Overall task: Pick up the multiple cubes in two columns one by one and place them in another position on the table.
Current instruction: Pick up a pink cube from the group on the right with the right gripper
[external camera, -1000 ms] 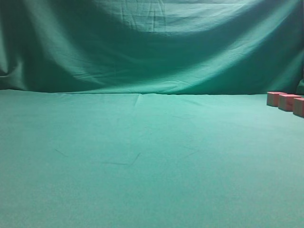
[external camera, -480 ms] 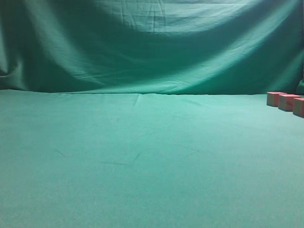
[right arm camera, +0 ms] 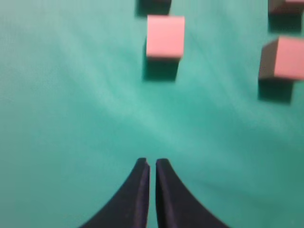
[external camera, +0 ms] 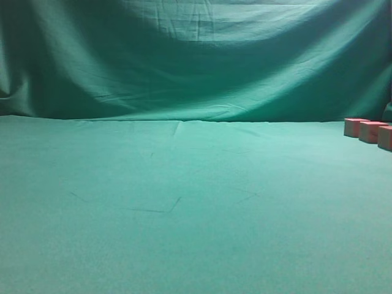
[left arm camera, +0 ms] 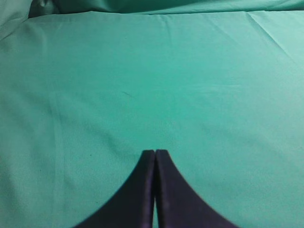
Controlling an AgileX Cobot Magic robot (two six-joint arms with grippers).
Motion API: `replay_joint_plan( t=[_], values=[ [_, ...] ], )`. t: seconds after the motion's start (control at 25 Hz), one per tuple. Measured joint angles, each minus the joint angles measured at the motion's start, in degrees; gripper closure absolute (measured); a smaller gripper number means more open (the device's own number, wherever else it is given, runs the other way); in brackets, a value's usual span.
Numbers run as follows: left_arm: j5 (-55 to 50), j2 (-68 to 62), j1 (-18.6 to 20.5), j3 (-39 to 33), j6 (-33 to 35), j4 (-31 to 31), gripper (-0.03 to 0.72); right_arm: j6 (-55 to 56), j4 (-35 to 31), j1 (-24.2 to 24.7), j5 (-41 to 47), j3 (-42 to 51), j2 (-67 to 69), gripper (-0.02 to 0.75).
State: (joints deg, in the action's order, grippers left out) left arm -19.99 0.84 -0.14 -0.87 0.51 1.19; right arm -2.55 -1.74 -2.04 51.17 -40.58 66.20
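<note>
We are looking at the table (external camera: 184, 202), green cloth, with both arms out of the exterior view. The left gripper (left arm camera: 155, 153) is hanging over bare cloth with its fingers pressed together, grasping nothing — we are judging it parked out of the way. The right gripper (right arm camera: 152, 162) is showing a thin slit between its fingers, nearly clenched, empty, hovering over cloth short of the cubes; we are reading that as lining up on the near cube (right arm camera: 165, 36), straight ahead in the left column. It is going to need to spread its fingers first. Counting: the right wrist view is showing four cubes — two in each column, the farther two cut off at the frame top, columns well apart. The exterior view is showing three cubes (external camera: 369, 131) in a row at the table's far right edge, one cropped. The full count we cannot tell.
</note>
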Motion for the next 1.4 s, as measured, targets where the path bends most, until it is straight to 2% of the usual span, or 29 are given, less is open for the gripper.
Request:
replay_joint_plan(
  t=[0.12,0.24,0.44,0.52,1.04,1.4],
  values=[
    [0.0,0.0,0.0,0.0,0.0,0.0,0.688,-1.47,0.0,0.0,-5.38,-0.12,2.19,0.689],
    [0.0,0.0,0.0,0.0,0.0,0.0,0.688,-3.01,0.0,0.0,-9.55,-0.21,4.86,0.547],
    [0.0,0.0,0.0,0.0,0.0,0.0,0.688,-3.76,0.0,0.0,-12.68,-0.24,10.99,0.217],
    [0.0,0.0,0.0,0.0,0.0,0.0,0.688,-3.63,0.0,0.0,-14.29,-0.24,12.93,0.157],
    [0.0,0.0,0.0,0.0,0.0,0.0,0.688,-3.54,0.21,0.0,-16.81,-7.65,25.01,0.17],
    [0.0,0.0,0.0,0.0,0.0,0.0,0.688,-3.73,2.54,0.0,-18.68,-8.22,27.6,0.17]
  ],
)
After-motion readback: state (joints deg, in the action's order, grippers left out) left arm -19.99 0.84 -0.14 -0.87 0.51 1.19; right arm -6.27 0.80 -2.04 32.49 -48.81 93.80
